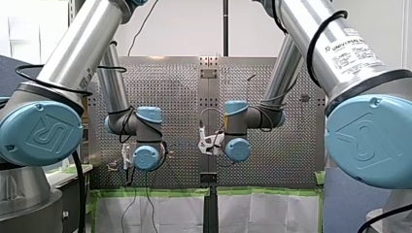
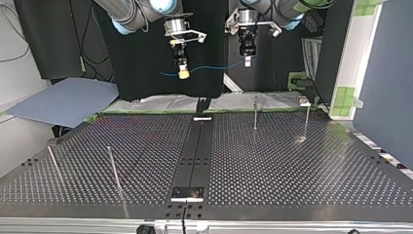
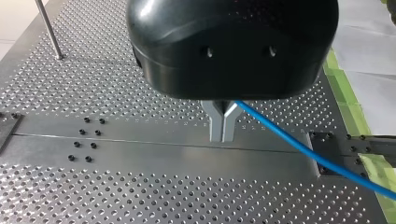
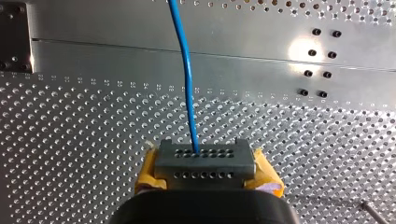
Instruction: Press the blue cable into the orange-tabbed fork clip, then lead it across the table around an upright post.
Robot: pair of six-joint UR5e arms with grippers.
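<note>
The left hand [image 3: 222, 130] and right hand [image 4: 205, 161] each clench the blue cable [image 3: 299, 145], suspending a span between them above the counter [image 2: 292, 165], ready for routing.

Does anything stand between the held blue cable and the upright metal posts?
Nothing visible does. The thin blue cable hangs between my right pincer and my left pincer above the perforated metal table; the nearest thin upright post stands free.
</note>
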